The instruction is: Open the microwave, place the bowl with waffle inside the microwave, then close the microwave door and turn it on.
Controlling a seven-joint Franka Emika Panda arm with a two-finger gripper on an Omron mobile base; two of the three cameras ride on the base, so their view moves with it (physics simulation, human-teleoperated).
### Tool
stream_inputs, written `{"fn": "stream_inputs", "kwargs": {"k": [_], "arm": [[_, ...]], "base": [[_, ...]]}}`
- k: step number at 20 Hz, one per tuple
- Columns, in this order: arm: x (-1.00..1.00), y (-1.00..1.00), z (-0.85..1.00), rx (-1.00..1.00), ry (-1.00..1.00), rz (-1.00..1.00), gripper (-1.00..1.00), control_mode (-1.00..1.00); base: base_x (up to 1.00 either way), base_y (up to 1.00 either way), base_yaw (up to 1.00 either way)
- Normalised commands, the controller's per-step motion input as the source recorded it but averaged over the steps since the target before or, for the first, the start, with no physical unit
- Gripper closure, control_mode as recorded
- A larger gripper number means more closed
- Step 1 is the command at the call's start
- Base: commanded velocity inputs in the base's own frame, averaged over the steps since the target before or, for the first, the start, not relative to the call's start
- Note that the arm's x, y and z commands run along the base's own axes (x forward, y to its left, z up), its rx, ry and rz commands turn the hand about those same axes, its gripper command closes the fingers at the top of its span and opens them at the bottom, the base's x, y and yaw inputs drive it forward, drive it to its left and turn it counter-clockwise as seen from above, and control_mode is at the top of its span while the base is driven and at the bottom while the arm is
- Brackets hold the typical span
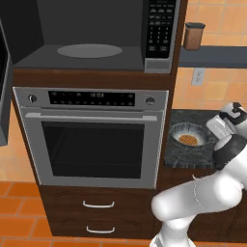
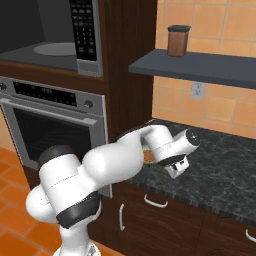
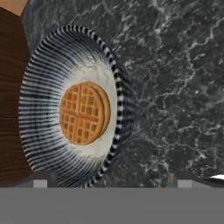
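The microwave [image 1: 96,34] stands open above the oven, showing its dark cavity and round grey turntable [image 1: 89,50]. The microwave door [image 1: 3,87] is swung out at the far left. The striped grey bowl [image 3: 43,109] sits on the dark stone counter with the golden waffle [image 3: 84,113] lying in it; the bowl [image 1: 188,137] is just right of the oven. My gripper [image 3: 112,181] hovers over the counter beside the bowl, open wide, with nothing between its fingertips [image 3: 40,181]. From the right base view, my arm hides most of the bowl, and the gripper [image 2: 176,169] points down at the counter.
A steel oven [image 1: 91,140] with a bar handle sits under the microwave, with two drawers below it. A brown jar [image 2: 178,41] stands on the grey shelf [image 2: 200,67] above the counter [image 2: 220,165]. The wooden cabinet side rises left of the bowl.
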Motion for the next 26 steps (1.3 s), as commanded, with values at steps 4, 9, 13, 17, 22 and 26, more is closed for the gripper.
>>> {"fn": "stream_inputs", "kwargs": {"k": [4, 9, 13, 17, 22, 26], "arm": [[0.46, 0.0, -0.41, -0.03, 0.0, 0.16, -1.0, -1.0], [0.34, 0.0, -0.49, -0.07, 0.0, 0.12, -1.0, -1.0], [0.31, 0.0, -0.3, -0.06, 0.0, 0.07, -1.0, -1.0], [0.16, 0.12, -0.11, -0.07, 0.0, 0.02, -1.0, -1.0], [0.0, 0.65, -0.01, -0.17, 0.01, 0.0, 1.0, -1.0], [0.01, 1.0, -0.22, -0.32, 0.11, -0.03, 1.0, -1.0]], "base": [[0.0, 0.0, 0.0], [0.0, 0.0, 0.0], [0.0, 0.0, 0.0], [0.0, 0.0, 0.0], [0.0, 0.0, 0.0], [0.0, 0.0, 0.0]]}}
